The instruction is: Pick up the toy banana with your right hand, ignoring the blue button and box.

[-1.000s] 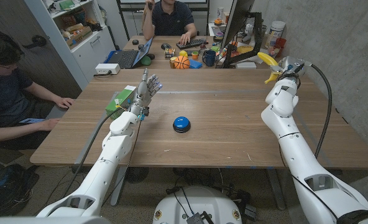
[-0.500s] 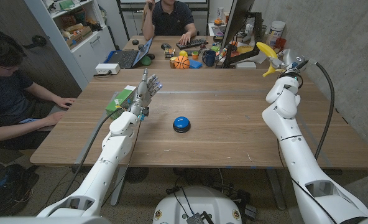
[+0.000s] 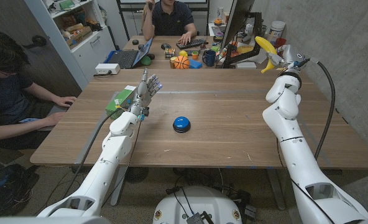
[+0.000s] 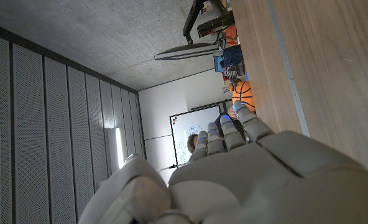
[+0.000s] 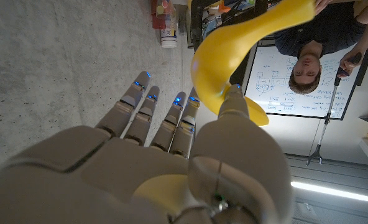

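A: What's nearest on the worktop (image 3: 221, 134)?

B: The blue button (image 3: 181, 124), sitting near the middle of the wood, apart from both hands.

A: And the left hand (image 3: 144, 93)?

B: It stands a little beyond the button on the left side, fingers (image 3: 150, 81) pointing forward, close together and straight, with nothing in them. From the left wrist view, the palm of that hand (image 4: 252, 180) shows beside the worktop edge (image 4: 308, 68), the fingertips reaching toward a toy basketball (image 4: 243, 94) further off.

A: Is the box by it?

B: Yes, a green box (image 3: 122, 99) lies just beside the left hand, on its outer side.

A: Where's the toy banana (image 3: 265, 49)?

B: In the air at the far right, well above the worktop, held by the right hand (image 3: 286, 63). The right wrist view shows the thumb pressed on the yellow banana (image 5: 234, 59), while the other fingers (image 5: 148, 115) stretch out beside it. So the right hand (image 5: 153, 168) grips it.

A: Anything beyond that?

B: A second desk with clutter, including the basketball (image 3: 181, 61), a laptop (image 3: 129, 57), and a person (image 3: 168, 18) seated behind it. Another person (image 3: 10, 81) sits at the left edge.
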`<action>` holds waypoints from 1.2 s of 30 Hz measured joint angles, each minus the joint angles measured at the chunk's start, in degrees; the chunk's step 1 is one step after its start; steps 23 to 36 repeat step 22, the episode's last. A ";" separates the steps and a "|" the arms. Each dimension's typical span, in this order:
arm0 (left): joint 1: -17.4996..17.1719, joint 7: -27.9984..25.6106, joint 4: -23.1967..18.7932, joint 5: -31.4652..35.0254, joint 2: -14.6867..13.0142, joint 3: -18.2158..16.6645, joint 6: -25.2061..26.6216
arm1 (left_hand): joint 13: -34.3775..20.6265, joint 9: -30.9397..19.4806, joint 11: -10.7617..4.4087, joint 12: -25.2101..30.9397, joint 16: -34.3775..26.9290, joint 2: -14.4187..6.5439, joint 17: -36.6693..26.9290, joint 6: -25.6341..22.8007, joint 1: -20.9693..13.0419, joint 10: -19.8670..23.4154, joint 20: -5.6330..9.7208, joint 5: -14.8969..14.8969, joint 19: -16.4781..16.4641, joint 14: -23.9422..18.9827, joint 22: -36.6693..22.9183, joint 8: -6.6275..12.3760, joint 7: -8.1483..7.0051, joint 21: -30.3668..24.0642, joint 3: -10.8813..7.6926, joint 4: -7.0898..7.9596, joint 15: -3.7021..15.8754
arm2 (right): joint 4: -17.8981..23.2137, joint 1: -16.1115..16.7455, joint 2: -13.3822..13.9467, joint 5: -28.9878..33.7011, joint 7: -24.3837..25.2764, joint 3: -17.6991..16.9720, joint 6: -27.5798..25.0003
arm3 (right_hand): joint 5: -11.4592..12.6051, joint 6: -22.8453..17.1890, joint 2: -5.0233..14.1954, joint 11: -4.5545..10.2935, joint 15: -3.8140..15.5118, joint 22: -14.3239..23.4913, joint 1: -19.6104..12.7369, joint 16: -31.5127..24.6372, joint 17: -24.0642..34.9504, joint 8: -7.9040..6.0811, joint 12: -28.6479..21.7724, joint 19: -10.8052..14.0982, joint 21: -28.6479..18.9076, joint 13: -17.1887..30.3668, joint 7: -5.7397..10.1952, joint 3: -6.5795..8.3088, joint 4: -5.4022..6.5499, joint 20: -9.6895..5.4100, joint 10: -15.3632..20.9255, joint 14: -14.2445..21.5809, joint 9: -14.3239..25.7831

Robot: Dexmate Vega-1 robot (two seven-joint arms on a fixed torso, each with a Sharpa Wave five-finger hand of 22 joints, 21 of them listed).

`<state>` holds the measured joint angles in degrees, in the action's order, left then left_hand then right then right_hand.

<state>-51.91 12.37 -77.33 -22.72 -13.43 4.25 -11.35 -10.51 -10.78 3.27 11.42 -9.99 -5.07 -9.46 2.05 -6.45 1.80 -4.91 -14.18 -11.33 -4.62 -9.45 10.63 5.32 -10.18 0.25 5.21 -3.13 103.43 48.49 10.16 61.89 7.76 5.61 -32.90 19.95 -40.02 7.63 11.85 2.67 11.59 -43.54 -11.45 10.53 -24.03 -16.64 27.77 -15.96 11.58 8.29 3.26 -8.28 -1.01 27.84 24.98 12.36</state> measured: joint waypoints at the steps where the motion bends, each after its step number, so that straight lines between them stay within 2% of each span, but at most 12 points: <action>1: -0.02 -0.01 0.00 0.00 0.00 -0.01 0.00 | 0.00 0.00 0.00 0.00 0.00 0.00 0.00 0.00 0.00 0.00 0.00 0.00 0.00 0.00 0.00 0.00 0.00 0.00 0.00 0.00 0.00 | 0.01 0.03 -0.01 -0.04 0.01 -0.02 0.06 | 0.00 0.00 0.00 0.00 0.00 0.00 0.00 0.00 0.00 0.01 0.00 0.00 0.00 0.00 0.00 -0.09 0.08 0.00 0.00 0.00 0.00; 36: -0.22 -0.07 -0.29 -0.03 0.03 0.01 -0.04 | 0.00 0.00 0.00 0.00 0.00 -0.30 0.00 0.00 -0.30 0.00 -0.23 -0.01 -0.23 0.00 0.00 0.00 0.00 0.00 0.00 0.00 0.00 | 1.11 0.63 -0.14 0.22 -0.28 -0.17 -0.13 | -0.09 -0.31 0.00 0.23 0.00 0.00 -0.50 0.22 -0.01 -0.01 0.00 0.01 0.00 0.00 -0.31 -0.24 0.25 0.00 0.24 0.00 0.04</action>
